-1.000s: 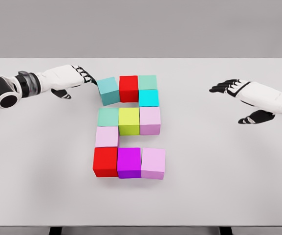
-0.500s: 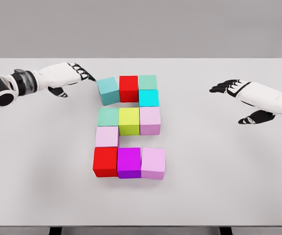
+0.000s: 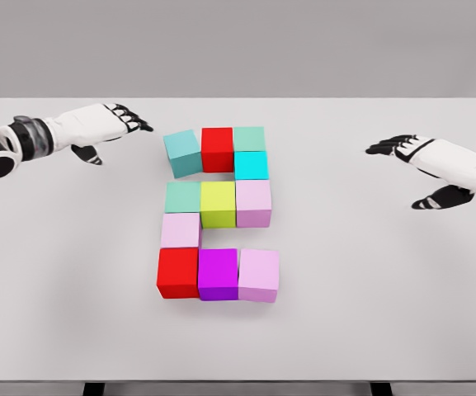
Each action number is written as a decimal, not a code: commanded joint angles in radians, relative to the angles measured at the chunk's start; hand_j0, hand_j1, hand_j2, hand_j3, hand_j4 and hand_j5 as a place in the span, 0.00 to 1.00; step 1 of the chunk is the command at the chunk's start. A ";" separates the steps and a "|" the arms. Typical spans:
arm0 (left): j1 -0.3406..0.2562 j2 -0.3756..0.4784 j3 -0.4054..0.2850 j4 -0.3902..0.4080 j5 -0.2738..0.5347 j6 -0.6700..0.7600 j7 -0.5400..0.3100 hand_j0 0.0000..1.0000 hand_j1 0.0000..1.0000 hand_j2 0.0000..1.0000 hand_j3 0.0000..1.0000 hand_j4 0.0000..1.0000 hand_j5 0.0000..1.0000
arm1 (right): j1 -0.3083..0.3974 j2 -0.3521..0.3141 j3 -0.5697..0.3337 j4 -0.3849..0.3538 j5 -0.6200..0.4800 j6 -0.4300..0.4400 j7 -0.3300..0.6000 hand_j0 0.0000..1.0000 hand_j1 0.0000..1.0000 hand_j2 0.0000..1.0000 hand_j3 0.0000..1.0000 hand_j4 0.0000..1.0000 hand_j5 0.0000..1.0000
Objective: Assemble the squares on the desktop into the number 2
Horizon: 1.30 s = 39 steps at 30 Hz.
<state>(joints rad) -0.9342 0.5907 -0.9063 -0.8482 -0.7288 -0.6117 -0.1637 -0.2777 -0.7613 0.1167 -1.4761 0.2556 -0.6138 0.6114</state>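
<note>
- The left hand hovers over the far-left part of the table, fingers stretched out flat and holding nothing; its dark fingertips point toward the blocks and stand apart from them.
- The right hand hangs over the right side, fingers spread, thumb dropped below, also holding nothing, well apart from the blocks.
- Nearest the left fingertips is a teal block, turned slightly askew, at the top-left corner of the figure.
- Beside it sit a red block and a pale green block, with a cyan block just in front of the green one.
- The middle row reads green, yellow-green, light pink.
- A pink block stands below the left end of that row.
- The bottom row reads red, magenta, light pink.
- The table is a plain white-grey slab; behind it is a flat grey wall.
</note>
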 commanded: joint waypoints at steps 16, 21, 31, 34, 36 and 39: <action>-0.002 0.011 0.004 0.021 -0.004 0.001 -0.003 0.98 0.98 0.98 0.98 0.98 0.98 | -0.273 0.189 0.093 0.183 0.304 0.003 0.000 0.99 0.99 0.99 0.99 0.99 0.99; -0.005 0.051 0.009 0.015 -0.003 0.001 -0.003 0.99 0.99 0.99 0.99 0.99 0.99 | -0.334 0.209 0.196 0.201 0.458 0.003 0.000 0.93 0.93 0.93 0.93 0.93 0.93; -0.003 0.051 0.006 0.012 -0.004 0.001 -0.003 0.95 0.95 0.95 0.95 0.95 0.95 | -0.443 0.310 0.340 0.281 0.565 0.003 0.000 0.82 0.82 0.82 0.82 0.82 0.82; -0.003 0.051 0.006 0.014 -0.004 0.001 -0.003 0.96 0.96 0.96 0.96 0.96 0.96 | -0.454 0.362 0.343 0.324 0.633 0.003 0.000 0.79 0.79 0.79 0.79 0.79 0.79; -0.003 0.051 0.006 0.014 -0.004 0.001 -0.003 0.96 0.96 0.96 0.96 0.96 0.96 | -0.463 0.372 0.345 0.358 0.636 0.003 0.000 0.79 0.79 0.79 0.79 0.79 0.79; -0.002 0.051 0.007 0.015 -0.004 0.001 -0.003 0.96 0.96 0.96 0.96 0.96 0.96 | -0.469 0.390 0.348 0.364 0.645 0.003 0.000 0.78 0.78 0.78 0.78 0.78 0.78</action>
<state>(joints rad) -0.9373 0.6407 -0.9023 -0.8337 -0.7380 -0.6117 -0.1678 -0.7440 -0.3866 0.4625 -1.1261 0.8922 -0.6138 0.6113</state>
